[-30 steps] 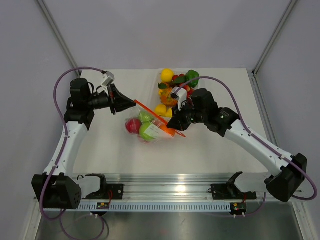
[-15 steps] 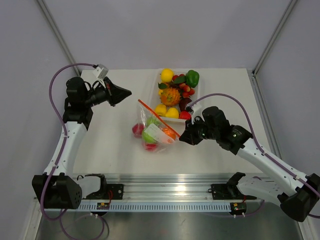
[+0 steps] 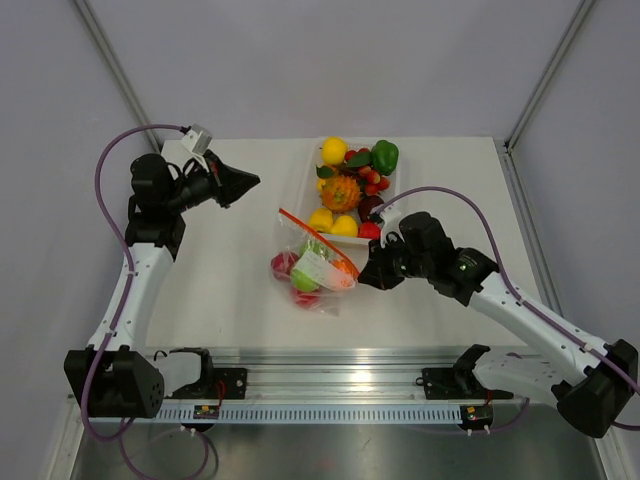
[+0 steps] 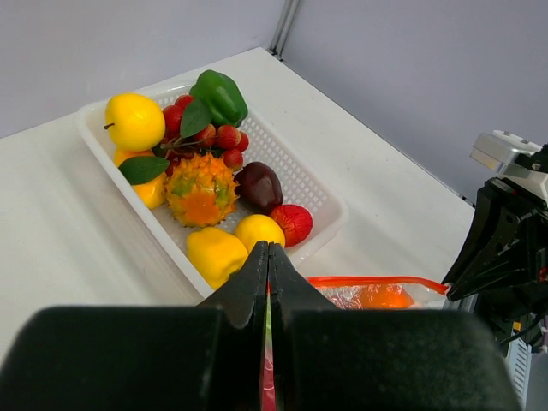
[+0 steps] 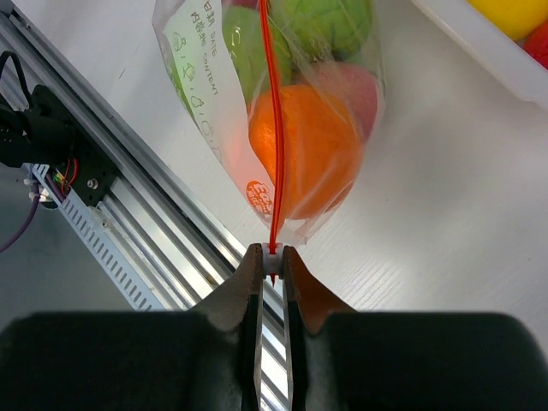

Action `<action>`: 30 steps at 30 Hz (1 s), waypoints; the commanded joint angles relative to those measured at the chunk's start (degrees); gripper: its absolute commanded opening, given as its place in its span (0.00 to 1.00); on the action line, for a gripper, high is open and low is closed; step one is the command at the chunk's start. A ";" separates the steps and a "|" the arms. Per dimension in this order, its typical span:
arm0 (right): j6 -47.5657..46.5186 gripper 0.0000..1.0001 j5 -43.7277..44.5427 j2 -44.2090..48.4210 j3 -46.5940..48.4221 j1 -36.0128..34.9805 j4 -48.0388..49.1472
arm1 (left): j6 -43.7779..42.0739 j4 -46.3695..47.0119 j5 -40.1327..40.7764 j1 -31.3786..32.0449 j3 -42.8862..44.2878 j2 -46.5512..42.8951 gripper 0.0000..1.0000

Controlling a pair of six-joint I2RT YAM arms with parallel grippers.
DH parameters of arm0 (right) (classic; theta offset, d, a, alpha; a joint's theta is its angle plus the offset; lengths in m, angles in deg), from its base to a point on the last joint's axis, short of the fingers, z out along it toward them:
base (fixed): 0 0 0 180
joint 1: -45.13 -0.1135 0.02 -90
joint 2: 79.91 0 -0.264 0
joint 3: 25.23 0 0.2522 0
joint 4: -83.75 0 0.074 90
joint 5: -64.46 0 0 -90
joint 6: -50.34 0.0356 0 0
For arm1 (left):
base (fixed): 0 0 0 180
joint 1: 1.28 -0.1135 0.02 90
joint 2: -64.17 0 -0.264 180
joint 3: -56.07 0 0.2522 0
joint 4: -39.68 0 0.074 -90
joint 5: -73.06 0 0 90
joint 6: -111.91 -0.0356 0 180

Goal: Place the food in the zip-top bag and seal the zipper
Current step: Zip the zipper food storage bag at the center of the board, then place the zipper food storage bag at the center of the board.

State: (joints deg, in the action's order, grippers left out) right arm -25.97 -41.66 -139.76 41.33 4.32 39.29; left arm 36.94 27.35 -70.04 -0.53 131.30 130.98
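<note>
Right gripper (image 3: 362, 276) pinches the near end of the zipper (image 3: 318, 240) on the zip-top bag (image 3: 315, 274), which sits on the table (image 3: 220, 270) just in front of the white tray (image 3: 307, 170); the left gripper (image 3: 248, 182) hovers well apart, off to the left. Left wrist view: its jaws are pressed together, empty — toy fruit (image 4: 201, 188) fills the tray beyond. Right wrist view: the fingers clamp the orange-red strip's end — the bag holds an orange fruit (image 5: 300, 145) and green fruit (image 5: 330, 21).
</note>
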 commanded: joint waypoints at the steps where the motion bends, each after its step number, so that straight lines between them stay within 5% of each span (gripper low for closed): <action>1: 0.54 0.00 0.73 -2.18 4.23 0.21 2.84 | 0.97 0.08 4.05 -0.23 2.51 -0.01 0.00; 9: 1.43 0.00 8.73 -7.55 11.09 0.21 2.22 | 2.81 -2.75 7.13 -0.14 4.80 0.70 0.00; 22: -8.50 0.01 4.86 -21.44 34.30 -5.32 -0.85 | 5.27 -13.99 24.79 -2.06 12.09 -0.89 0.00; 25: -9.65 0.10 5.92 -18.82 28.87 -7.95 0.29 | 5.28 -15.40 25.76 -2.78 13.06 -2.11 0.00; 27: -10.35 0.42 6.10 -15.49 22.66 -10.42 0.46 | 5.45 -15.32 26.21 -2.86 12.71 -3.17 0.01; 28: -10.18 0.55 5.66 -14.60 20.79 -11.12 -0.06 | 5.63 -15.32 26.03 -2.86 12.45 -3.52 0.17; 30: -8.95 0.69 5.65 -13.19 17.62 -11.74 -1.64 | 6.68 -14.01 25.24 -2.95 11.92 -3.79 0.31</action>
State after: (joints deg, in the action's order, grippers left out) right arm -34.03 -36.74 -156.42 62.79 -6.37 39.12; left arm 41.99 11.79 -46.09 -3.35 141.68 129.08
